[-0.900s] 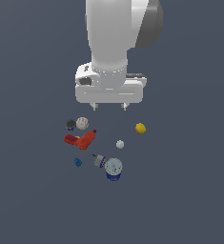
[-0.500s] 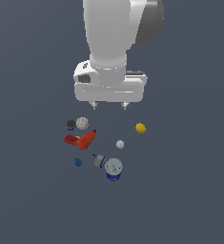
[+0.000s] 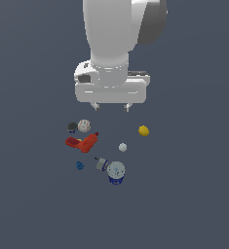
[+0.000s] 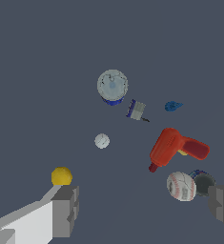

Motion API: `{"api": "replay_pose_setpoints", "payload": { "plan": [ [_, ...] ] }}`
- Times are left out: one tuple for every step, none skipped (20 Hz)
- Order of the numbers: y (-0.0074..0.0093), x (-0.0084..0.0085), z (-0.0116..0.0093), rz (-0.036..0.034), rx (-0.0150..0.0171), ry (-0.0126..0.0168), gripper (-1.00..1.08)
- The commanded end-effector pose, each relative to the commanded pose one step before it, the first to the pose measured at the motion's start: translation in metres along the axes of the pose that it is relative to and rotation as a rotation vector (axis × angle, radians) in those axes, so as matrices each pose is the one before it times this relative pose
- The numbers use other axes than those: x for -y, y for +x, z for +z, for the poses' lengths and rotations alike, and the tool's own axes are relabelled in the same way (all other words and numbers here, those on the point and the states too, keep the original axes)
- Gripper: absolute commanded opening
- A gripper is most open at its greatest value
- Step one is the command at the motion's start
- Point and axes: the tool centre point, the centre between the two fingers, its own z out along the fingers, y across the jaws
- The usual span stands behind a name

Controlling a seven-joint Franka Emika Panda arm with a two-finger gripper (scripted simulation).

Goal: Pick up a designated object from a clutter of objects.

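Note:
The white baseball with red stitching point(image 3: 84, 126) lies on the dark floor next to the dark round piece point(image 3: 72, 127), just behind the red tool shape point(image 3: 83, 142). It also shows in the wrist view point(image 4: 181, 186), close to one finger point(image 4: 222, 206). My gripper point(image 3: 111, 106) hangs open and empty above the clutter, to the exterior view's right of the baseball. In the wrist view the gripper point(image 4: 144, 208) has its jaws wide apart, with nothing between them.
A yellow ball point(image 3: 143, 130) lies at the exterior view's right. A tiny white ball point(image 3: 123, 147), a blue-and-white can point(image 3: 116, 172), a small grey block point(image 3: 101, 164) and a small blue knob point(image 3: 79, 166) lie nearer the front.
The gripper has risen a little and drifted slightly toward the exterior view's left. The objects have not moved.

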Motion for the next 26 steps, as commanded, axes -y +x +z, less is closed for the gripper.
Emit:
{"api": "replay_pose_setpoints", "payload": {
  "plan": [
    [-0.00046, -0.00305, 0.00361, 0.00399, 0.00026, 0.00057, 1.00],
    [-0.00031, -0.00203, 0.00248, 0.00237, -0.00015, 0.00027, 1.00],
    [-0.00040, -0.00244, 0.00296, 0.00283, -0.00018, 0.00029, 1.00],
    [-0.00050, -0.00280, 0.00343, 0.00322, -0.00020, 0.00031, 1.00],
    [-0.00061, -0.00315, 0.00385, 0.00363, -0.00023, 0.00034, 1.00],
    [-0.00073, -0.00355, 0.00430, 0.00417, -0.00028, 0.00039, 1.00],
    [-0.00088, -0.00398, 0.00474, 0.00475, -0.00033, 0.00043, 1.00],
    [-0.00103, -0.00428, 0.00515, 0.00509, -0.00036, 0.00042, 1.00],
    [-0.00123, -0.00469, 0.00559, 0.00558, -0.00039, 0.00040, 1.00],
    [-0.00144, -0.00508, 0.00602, 0.00607, -0.00043, 0.00038, 1.00],
    [-0.00168, -0.00546, 0.00644, 0.00656, -0.00047, 0.00035, 1.00],
    [-0.00195, -0.00585, 0.00685, 0.00708, -0.00051, 0.00030, 1.00],
    [-0.00225, -0.00623, 0.00726, 0.00757, -0.00055, 0.00024, 1.00],
    [-0.00258, -0.00661, 0.00765, 0.00809, -0.00059, 0.00015, 1.00],
    [-0.00294, -0.00699, 0.00803, 0.00863, -0.00063, 0.00005, 1.00],
    [-0.00334, -0.00735, 0.00838, 0.00914, -0.00067, -0.00007, 1.00],
    [-0.00376, -0.00768, 0.00868, 0.00964, -0.00070, -0.00022, 1.00],
    [-0.00404, -0.00770, 0.00862, 0.00976, -0.00070, -0.00037, 1.00],
    [-0.00430, -0.00764, 0.00849, 0.00978, -0.00070, -0.00052, 1.00],
    [-0.00454, -0.00758, 0.00835, 0.00982, -0.00069, -0.00067, 1.00],
    [-0.00479, -0.00751, 0.00820, 0.00981, -0.00067, -0.00082, 1.00],
    [-0.00503, -0.00745, 0.00805, 0.00984, -0.00065, -0.00098, 1.00],
    [-0.00523, -0.00733, 0.00786, 0.00980, -0.00063, -0.00112, 1.00],
    [-0.00522, -0.00696, 0.00738, 0.00942, -0.00058, -0.00122, 1.00],
    [-0.00513, -0.00651, 0.00684, 0.00890, -0.00053, -0.00129, 1.00],
    [-0.00500, -0.00608, 0.00633, 0.00840, -0.00048, -0.00133, 1.00]
  ]
}}
